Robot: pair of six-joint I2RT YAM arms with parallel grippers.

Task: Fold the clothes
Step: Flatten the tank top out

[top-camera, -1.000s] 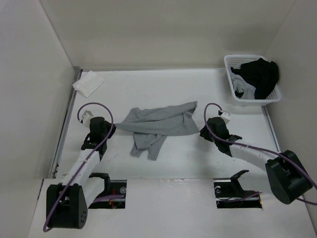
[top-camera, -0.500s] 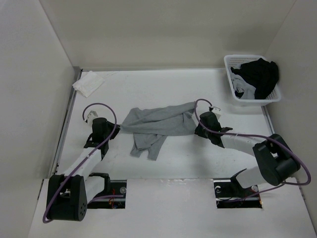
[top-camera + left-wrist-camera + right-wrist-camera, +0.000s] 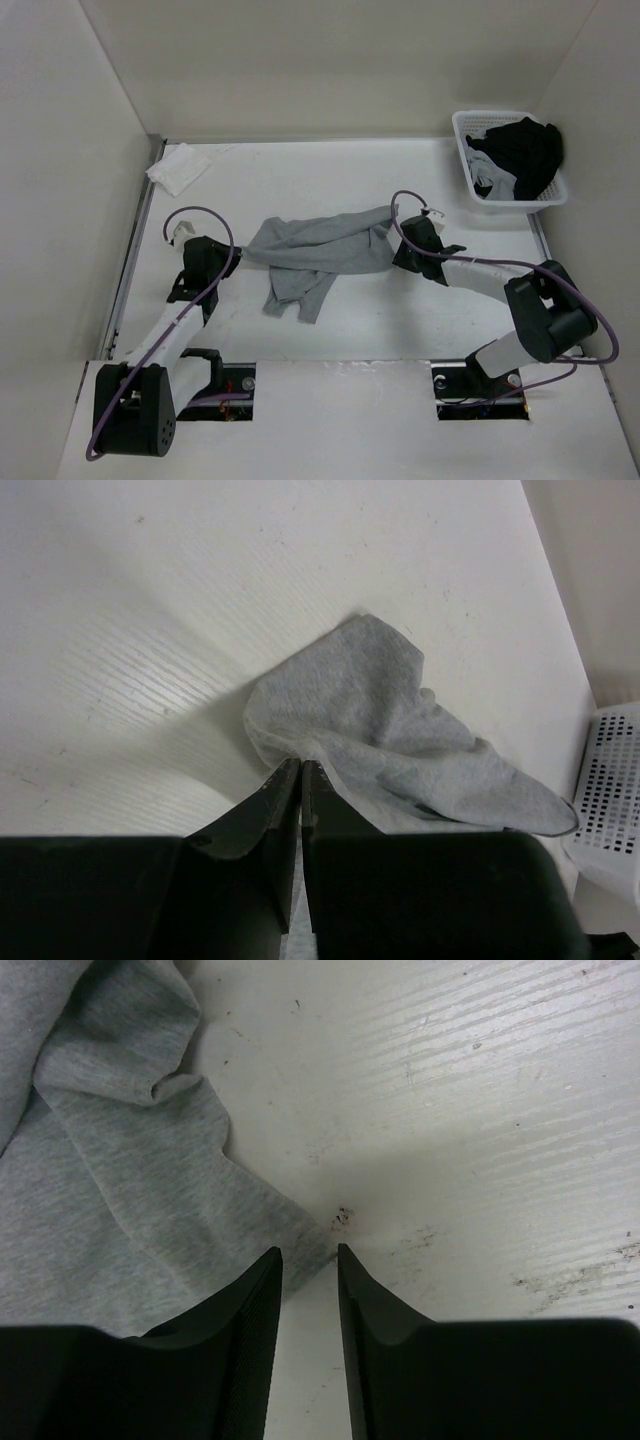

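White tabletop [image 3: 330, 180], walled in white on three sides, with the grey garment [image 3: 320, 245] lying crumpled across its middle, one part trailing toward the near edge.

The left gripper [image 3: 300, 765] is clamped tight on the garment's left end, the cloth bunching out from between its closed fingertips, much as it was a second ago.

The right gripper [image 3: 310, 1252] is what has changed. A second ago it sat already at the garment's right edge; since then the arm has only shifted a little and come slightly lower. Its jaws now stand a narrow gap apart, on either side of a hem corner, not pinching it.

Off in the far right corner a white basket [image 3: 465, 130] holds a black garment [image 3: 525, 150]. A small white cloth [image 3: 178, 168] lies at the far left.
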